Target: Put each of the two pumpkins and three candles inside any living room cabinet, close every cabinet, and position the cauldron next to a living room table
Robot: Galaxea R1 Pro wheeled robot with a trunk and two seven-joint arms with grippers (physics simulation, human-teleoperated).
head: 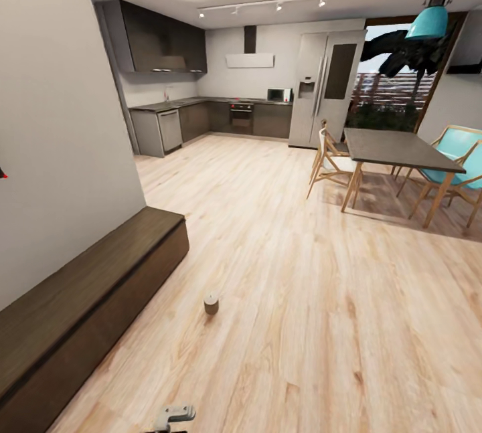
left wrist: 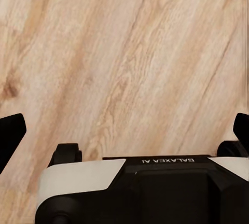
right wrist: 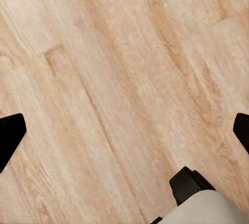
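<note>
The cabinet (head: 80, 316) is seen along the left wall, drawers shut. A small candle (head: 211, 304) stands on the wood floor (head: 301, 326) just beside it. Farther right, a dining table (head: 395, 149) with chairs. Both grippers' fingers (left wrist: 10, 138) (right wrist: 10, 133) are spread apart over bare floor, nothing held.

A small candle (head: 211, 304) stands on the wood floor (head: 301, 299) near the closed cabinet (head: 80, 312).

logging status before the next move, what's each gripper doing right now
left gripper: open, holding nothing, over bare floor
right gripper: open, holding nothing, over floor
</note>
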